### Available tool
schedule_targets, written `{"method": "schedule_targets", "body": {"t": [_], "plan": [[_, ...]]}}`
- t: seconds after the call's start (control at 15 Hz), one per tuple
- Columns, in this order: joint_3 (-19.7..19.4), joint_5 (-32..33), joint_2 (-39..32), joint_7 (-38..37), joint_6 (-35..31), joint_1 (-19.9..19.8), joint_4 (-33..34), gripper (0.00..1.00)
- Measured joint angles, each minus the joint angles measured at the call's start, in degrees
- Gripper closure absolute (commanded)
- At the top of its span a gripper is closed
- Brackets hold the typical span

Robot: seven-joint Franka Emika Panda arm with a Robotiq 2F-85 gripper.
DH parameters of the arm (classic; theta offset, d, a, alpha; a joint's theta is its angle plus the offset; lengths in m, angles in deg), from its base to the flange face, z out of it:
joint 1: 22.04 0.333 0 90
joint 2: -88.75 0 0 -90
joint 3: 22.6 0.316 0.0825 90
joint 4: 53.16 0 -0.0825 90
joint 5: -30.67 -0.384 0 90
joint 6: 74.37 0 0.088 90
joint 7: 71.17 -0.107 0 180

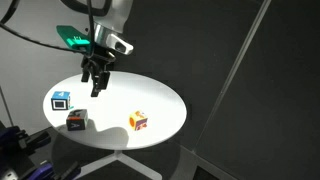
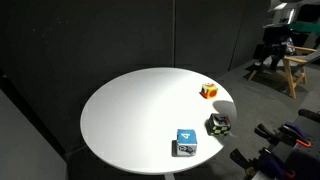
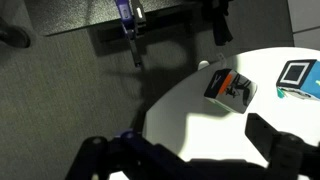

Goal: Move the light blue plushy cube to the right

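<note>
Checking in from the desk: how does your gripper stand?

Me: Spread. In the wrist view I see its two dark fingers low in the picture, wide apart, with bare white table between them and nothing pinched. In an exterior view it hangs above the far part of the round table, clear of the top, fingers pointing down.

Desk: And the light blue plushy cube?

Me: Resting on the table close to the rim, upright, with its dark square patch showing. The gripper is up and to one side of it and not touching it. In the wrist view the light blue plushy cube sits at the picture's right edge, partly cut off, well away from the gap between my fingers.

Desk: Anything near it?

Me: Two neighbours. The black cube is the closer one, just beside it with a gap between them; the wrist view shows the pair next to each other, not touching. The orange-yellow-white cube stands apart from both, farther along the table top. In an exterior view the light blue plushy cube is nearest the front rim, the black cube beyond it and the orange-yellow-white cube beyond that — I cannot make out my arm in that view.

Desk: Floor?

Me: Grey carpet below the table edge.
</note>
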State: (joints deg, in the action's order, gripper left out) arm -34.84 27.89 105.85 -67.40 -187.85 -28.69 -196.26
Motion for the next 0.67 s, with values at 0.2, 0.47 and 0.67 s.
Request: {"method": "schedule_targets", "body": {"t": [0.2, 0.47, 0.67], "plan": [[0.00, 0.00, 0.01, 0.00, 0.00, 0.00, 0.04, 0.00], [0.14, 0.00, -0.10, -0.01, 0.00, -0.03, 0.01, 0.00], [1.32, 1.21, -0.31, -0.24, -2.51, -0.06, -0.12, 0.00]]}}
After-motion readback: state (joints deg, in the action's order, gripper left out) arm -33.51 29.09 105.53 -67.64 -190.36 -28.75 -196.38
